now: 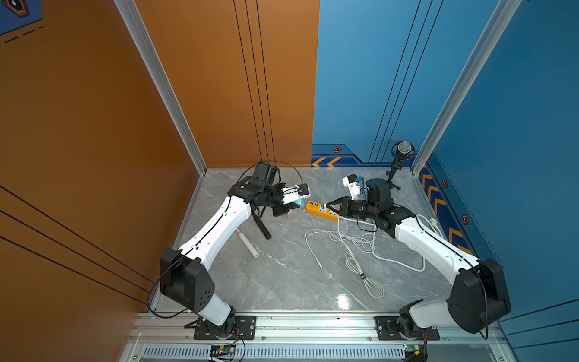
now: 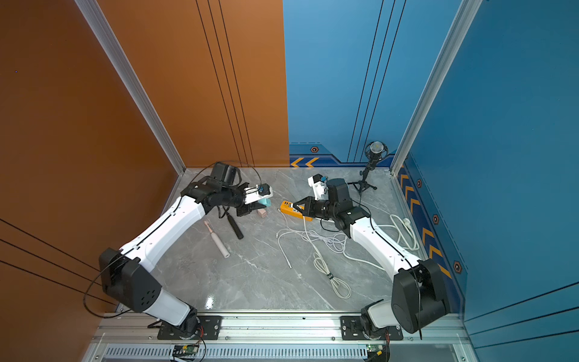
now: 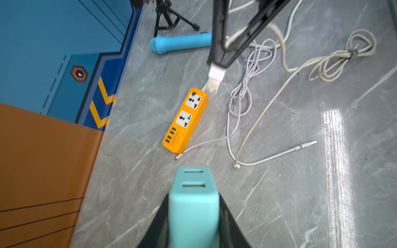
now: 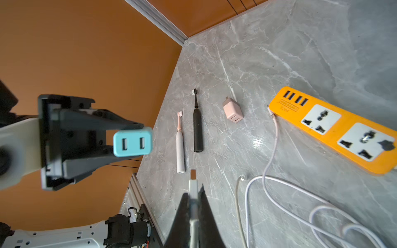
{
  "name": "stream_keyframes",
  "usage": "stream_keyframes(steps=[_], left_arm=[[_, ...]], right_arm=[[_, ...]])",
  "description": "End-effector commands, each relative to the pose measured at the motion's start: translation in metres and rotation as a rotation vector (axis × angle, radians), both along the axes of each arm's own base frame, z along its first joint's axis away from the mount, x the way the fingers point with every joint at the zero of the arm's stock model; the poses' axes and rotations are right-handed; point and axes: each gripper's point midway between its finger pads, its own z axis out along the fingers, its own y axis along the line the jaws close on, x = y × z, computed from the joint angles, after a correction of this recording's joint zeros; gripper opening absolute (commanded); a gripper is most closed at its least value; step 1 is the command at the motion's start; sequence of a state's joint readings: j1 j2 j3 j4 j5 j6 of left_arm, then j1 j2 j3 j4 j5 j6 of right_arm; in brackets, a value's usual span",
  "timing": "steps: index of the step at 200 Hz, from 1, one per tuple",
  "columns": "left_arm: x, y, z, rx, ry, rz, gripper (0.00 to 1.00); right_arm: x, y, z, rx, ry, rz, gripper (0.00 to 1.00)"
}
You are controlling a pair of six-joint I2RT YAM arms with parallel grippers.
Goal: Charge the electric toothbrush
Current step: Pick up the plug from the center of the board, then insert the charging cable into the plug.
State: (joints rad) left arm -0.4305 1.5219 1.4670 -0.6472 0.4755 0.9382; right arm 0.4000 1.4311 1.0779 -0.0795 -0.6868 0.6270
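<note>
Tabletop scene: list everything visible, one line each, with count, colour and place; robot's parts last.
table: 1, grey marble, under everything
power strip: 1, orange, far centre, between the claws
teal adapter: 1, teal, in the left claw
pink adapter: 1, pink, on the table beside the left claw
black toothbrush: 1, black, near the left arm
pink toothbrush: 1, pink and white, beside the black one
USB plug: 1, white, in the right claw
cables: several, white, tangled near the right arm
blue cylinder: 1, blue, lying by the tripod
microphone on tripod: 1, black, far right corner
arms: 2, white and black, left and right
left claw: 1, black, shut on the teal adapter
right claw: 1, black, shut on the USB plug
</note>
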Motion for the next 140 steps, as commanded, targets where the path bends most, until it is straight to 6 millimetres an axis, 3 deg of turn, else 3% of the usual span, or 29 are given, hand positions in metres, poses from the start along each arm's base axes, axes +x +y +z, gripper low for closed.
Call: stream_keyframes(steps=[1,58,112,140], left_arm=[[-0.010,-0.007,-0.015,0.000,0.028,-0.038,0.14],[-0.014,-0.010,-0.010,-0.008,0.003,-0.051,0.12],[-0.017,-0.013,-0.006,-0.032,-0.004,-0.062,0.12],[-0.020,-0.015,0.001,-0.057,-0.002,-0.078,0.12]], right_arm=[[-0.008,0.021,0.035,0.106,-0.018,0.086,0.00],[-0.025,0.034,0.045,0.151,0.014,0.161,0.00],[-0.029,0.050,0.057,0.182,0.013,0.192,0.00],[-0.028,0.055,0.053,0.173,0.015,0.193,0.00]])
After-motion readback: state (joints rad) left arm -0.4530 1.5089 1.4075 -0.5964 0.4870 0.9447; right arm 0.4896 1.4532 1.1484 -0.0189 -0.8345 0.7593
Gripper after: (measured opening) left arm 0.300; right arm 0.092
